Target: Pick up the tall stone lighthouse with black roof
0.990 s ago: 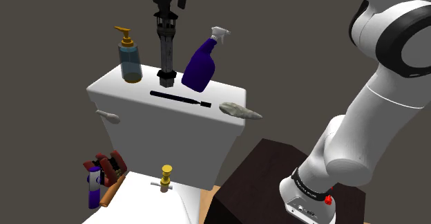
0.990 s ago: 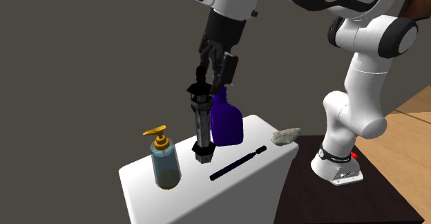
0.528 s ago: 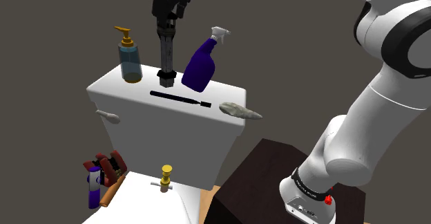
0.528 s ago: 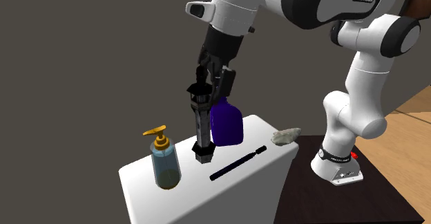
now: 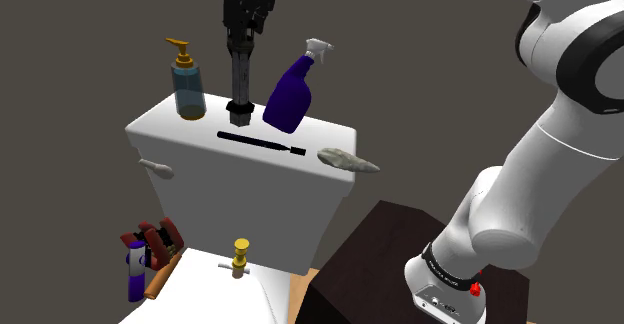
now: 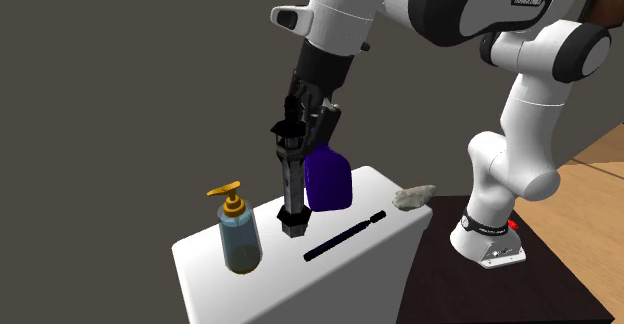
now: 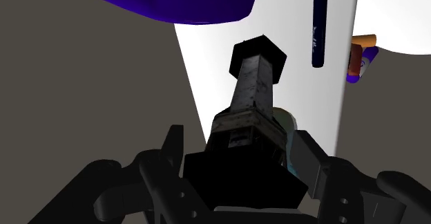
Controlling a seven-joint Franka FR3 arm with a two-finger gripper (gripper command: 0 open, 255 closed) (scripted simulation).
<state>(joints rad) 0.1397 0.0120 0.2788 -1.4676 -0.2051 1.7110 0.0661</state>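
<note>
The lighthouse (image 5: 240, 77) is a slim grey stone tower with a black roof and a black base. It stands upright on the white toilet tank lid (image 5: 190, 142), between a soap dispenser and a purple spray bottle. My black gripper (image 5: 241, 27) comes down from above and is open around the lighthouse's roof end. In the second exterior view the gripper (image 6: 300, 122) covers the top of the lighthouse (image 6: 292, 187). Along the wrist view, the open fingers (image 7: 304, 157) stand either side of the black roof, and the tower (image 7: 252, 95) runs away toward its base on the lid.
On the lid also stand a blue soap dispenser (image 5: 187, 80) with a gold pump and a purple spray bottle (image 5: 290, 92) right beside the lighthouse. A black rod (image 5: 262, 143) and a grey stone (image 5: 347, 160) lie nearer the front edge. The dark stand (image 5: 380, 262) is lower right.
The gripper has come down over the lighthouse's roof and is still open around it. The lighthouse stands on the same spot on the lid.
</note>
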